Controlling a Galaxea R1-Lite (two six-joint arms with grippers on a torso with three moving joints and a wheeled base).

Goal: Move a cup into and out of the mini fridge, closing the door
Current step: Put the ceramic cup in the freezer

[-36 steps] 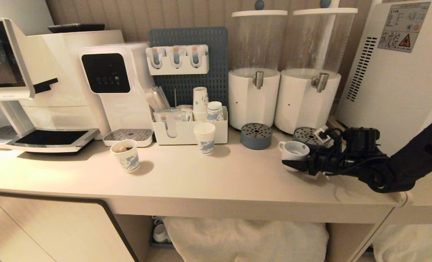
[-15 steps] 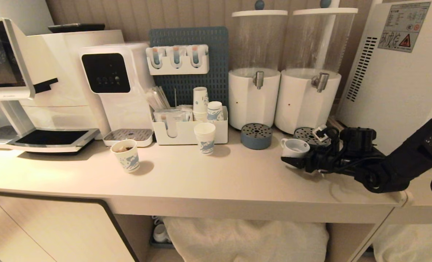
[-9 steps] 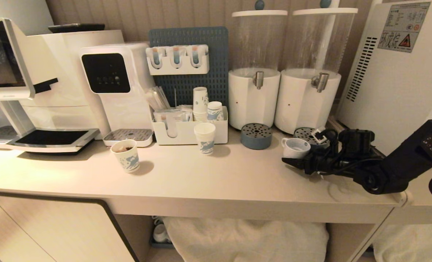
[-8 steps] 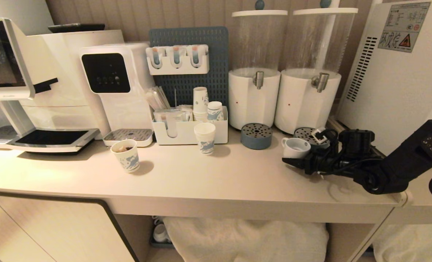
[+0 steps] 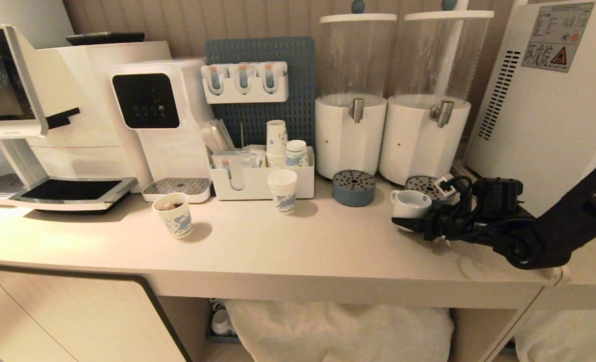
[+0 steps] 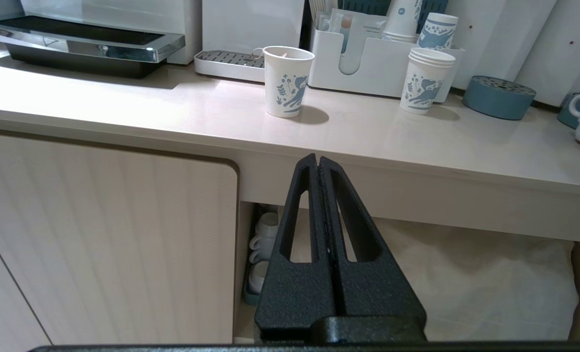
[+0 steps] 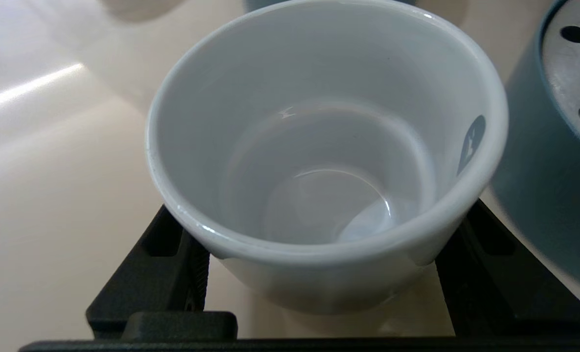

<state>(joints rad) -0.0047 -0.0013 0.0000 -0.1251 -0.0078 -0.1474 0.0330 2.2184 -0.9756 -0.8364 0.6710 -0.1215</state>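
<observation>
Change: the right gripper has drawn its fingers in around the cup, which still stands on the counter in about the same spot.
Right arm: reaches in low from the right, forearm near level, wrist just in front of the right drip tray — fingers pointing left along the counter.
Right claw: one finger on each side of the cup's lower body, pressed against it — a grip on the cup.
Cup look: squat white ceramic, empty and glossy inside, upright, loop handle toward the left, small grey round mark on its wall.
Cup place: just in front of the right drip tray, left of the mini fridge.
Left gripper: fingers pressed together, hanging below the counter edge, well apart from the right drip tray.
</observation>
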